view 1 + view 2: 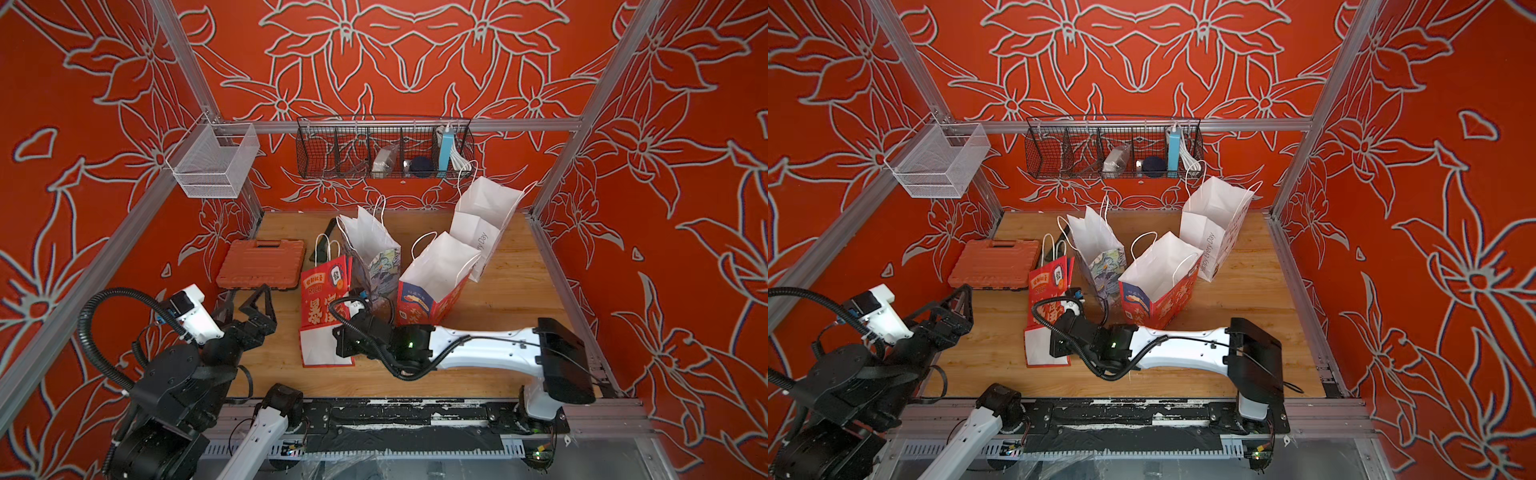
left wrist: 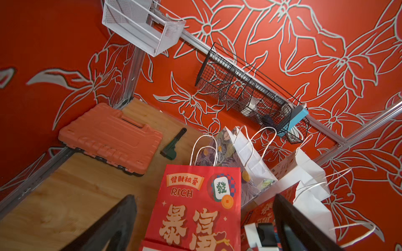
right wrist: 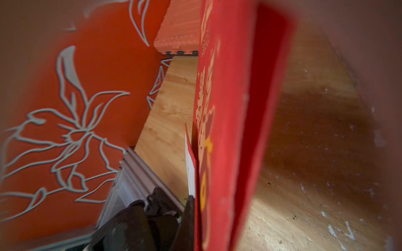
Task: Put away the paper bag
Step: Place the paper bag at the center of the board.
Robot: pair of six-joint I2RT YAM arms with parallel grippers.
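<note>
Since the wooden table (image 1: pixel 519 299) fills the floor of the cell, we start with it and take 12 o'clock as the back wall. Above it on that wall hangs a black wire basket (image 1: pixel 320 166). A white bag (image 1: pixel 486 208) stands open at 1 o'clock, an open red bag (image 1: pixel 432 291) sits near the centre, and a floral bag (image 1: pixel 374 245) stands just beside it toward 11 o'clock.

Our red paper bag (image 1: pixel 324 291) is folded flat just left of centre. Its long axis runs from 6 to 12 o'clock. The handles point to 12, the printed face tilts up toward 8 o'clock, and the white bottom flap is tilted up with it at the 6 o'clock end.

An orange toolbox (image 1: pixel 262 262) lies closed at 10 o'clock. The left gripper (image 1: pixel 248 291) hovers at 8 o'clock, spread wide and holding nothing. The right gripper (image 3: pixel 192 206) is pinched tight on the red paper bag's right-hand edge. In the left wrist view we see a small dark green tool (image 2: pixel 171 147) lying between the toolbox and the bags.
</note>
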